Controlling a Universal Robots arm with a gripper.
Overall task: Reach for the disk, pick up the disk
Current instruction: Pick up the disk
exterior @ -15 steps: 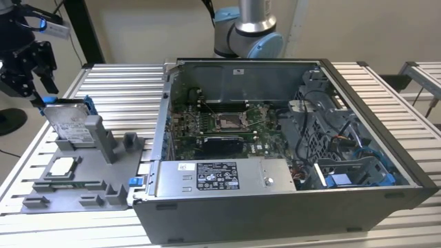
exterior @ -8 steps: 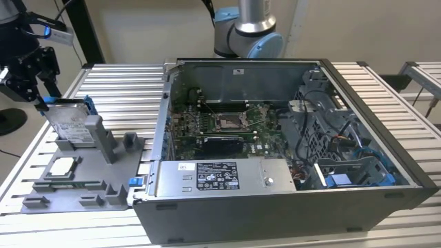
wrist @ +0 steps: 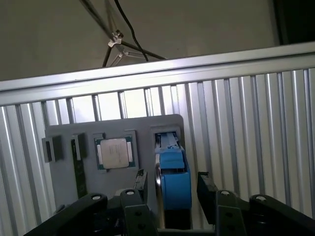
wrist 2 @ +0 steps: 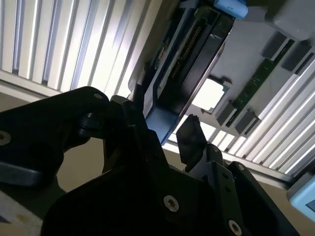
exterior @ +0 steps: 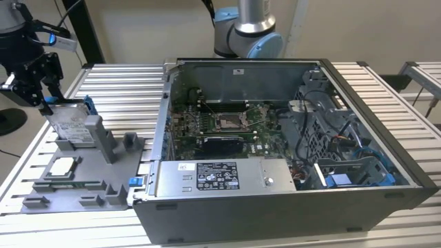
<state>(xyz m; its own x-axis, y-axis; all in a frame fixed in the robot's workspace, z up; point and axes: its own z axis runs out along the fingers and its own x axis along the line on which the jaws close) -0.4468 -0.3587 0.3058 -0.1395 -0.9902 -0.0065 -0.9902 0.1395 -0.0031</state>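
hand straddles the disk — fingers spread, one each side

arm: silver-grey tubes, light-blue joint caps | gripper: black, angular links, round silver screw heads | fingers: black, flat-tipped | cable: black, by silver joint

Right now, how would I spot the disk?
On the exterior view's left, beside the open computer case, lies a grey tray. The disk stands in a slot at its far end. Unlike the flat square chip nearby, it is silver, labelled and blue-railed.
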